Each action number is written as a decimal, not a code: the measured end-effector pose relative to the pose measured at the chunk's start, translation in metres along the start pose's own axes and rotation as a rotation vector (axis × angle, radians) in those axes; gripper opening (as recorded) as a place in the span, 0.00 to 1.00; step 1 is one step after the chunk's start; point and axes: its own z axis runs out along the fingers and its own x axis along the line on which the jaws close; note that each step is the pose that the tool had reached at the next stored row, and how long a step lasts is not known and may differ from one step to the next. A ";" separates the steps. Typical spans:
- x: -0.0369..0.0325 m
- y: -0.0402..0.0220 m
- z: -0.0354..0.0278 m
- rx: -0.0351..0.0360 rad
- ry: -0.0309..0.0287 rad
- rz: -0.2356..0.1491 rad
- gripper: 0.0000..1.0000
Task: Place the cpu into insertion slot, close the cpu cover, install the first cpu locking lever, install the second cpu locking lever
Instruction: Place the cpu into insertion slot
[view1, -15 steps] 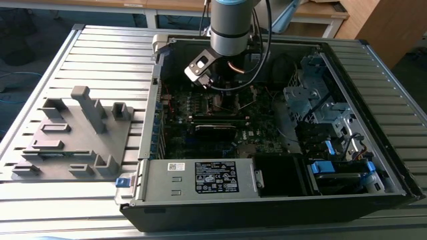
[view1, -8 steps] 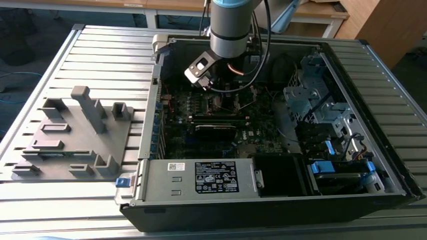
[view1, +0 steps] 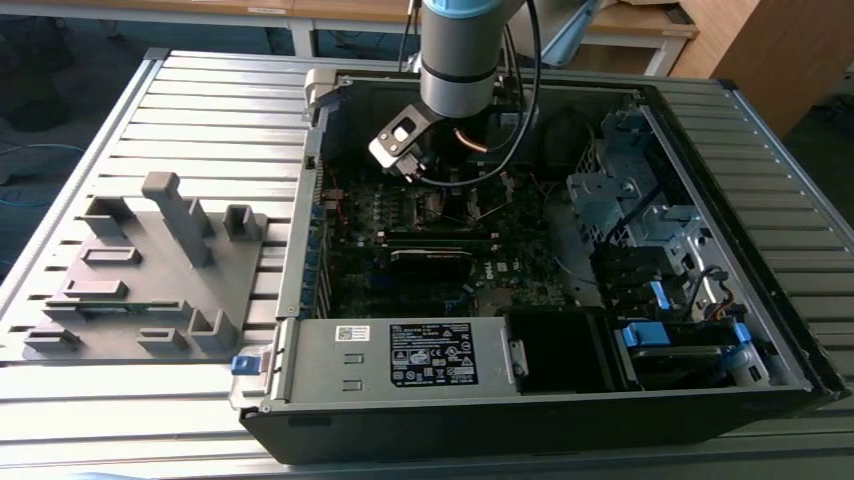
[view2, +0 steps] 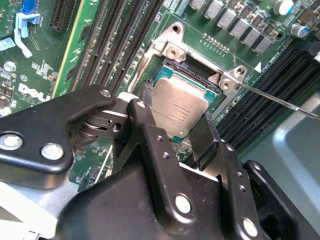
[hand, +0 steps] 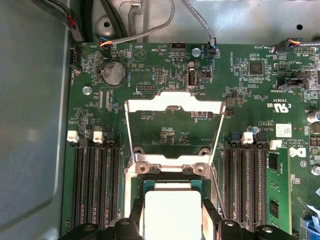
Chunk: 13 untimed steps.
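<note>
Hand (view2: 172, 118) clasping cpu (view2: 180, 102) over half-hidden insertion slot (view2: 192, 71), cpu cover (hand: 165, 102) raised

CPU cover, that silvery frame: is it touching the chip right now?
Apart. In the first wrist view the cpu cover is swung open past its hinge, green board visible through its cut-out, with the cpu on the hinge's other side.
</note>
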 end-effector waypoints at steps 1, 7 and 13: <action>0.0000 0.0000 0.0000 0.0000 0.0000 0.000 0.54; -0.0001 -0.0001 0.0011 -0.0002 -0.0009 0.013 0.54; -0.0001 -0.0004 0.0026 -0.0003 -0.0010 0.015 0.54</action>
